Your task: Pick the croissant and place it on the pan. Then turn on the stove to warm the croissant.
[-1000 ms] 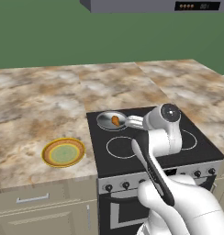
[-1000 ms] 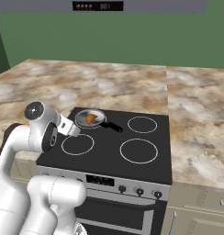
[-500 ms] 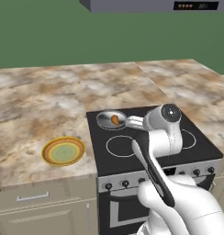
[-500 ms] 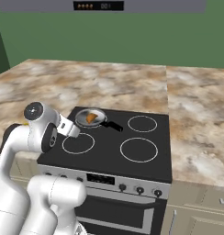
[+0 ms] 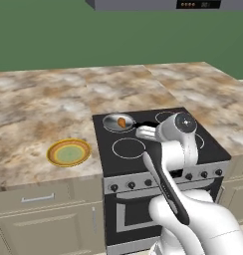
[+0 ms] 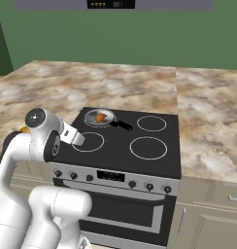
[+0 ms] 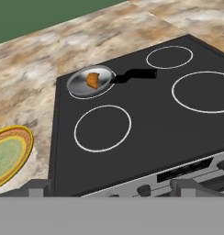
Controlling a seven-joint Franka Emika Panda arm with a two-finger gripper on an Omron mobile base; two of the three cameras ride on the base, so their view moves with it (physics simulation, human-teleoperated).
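Note:
The croissant point(image 5: 122, 122) point(image 6: 98, 117) point(image 7: 92, 80) lies inside the pan point(image 5: 112, 122) point(image 6: 105, 120) point(image 7: 81, 87), which sits on the back-left burner of the stove point(image 5: 158, 144) point(image 6: 120, 146) point(image 7: 150, 124), black handle pointing right. My gripper point(image 5: 146, 132) point(image 6: 77, 139) point(image 7: 113, 190) is open and holds nothing. It hovers over the stove's front left part, short of the pan and apart from it. The dark fingertips point(image 7: 36, 186) stand wide at the bottom of the hand view, above the knob row point(image 5: 148, 182) point(image 6: 90, 178).
A yellow-rimmed plate with a green centre point(image 5: 68, 152) point(image 7: 8, 153) rests on the marble counter point(image 5: 44, 114) point(image 6: 208, 121) left of the stove. A range hood point(image 5: 168, 4) point(image 6: 115, 4) hangs overhead. My own arm point(image 5: 168, 184) crosses the stove front.

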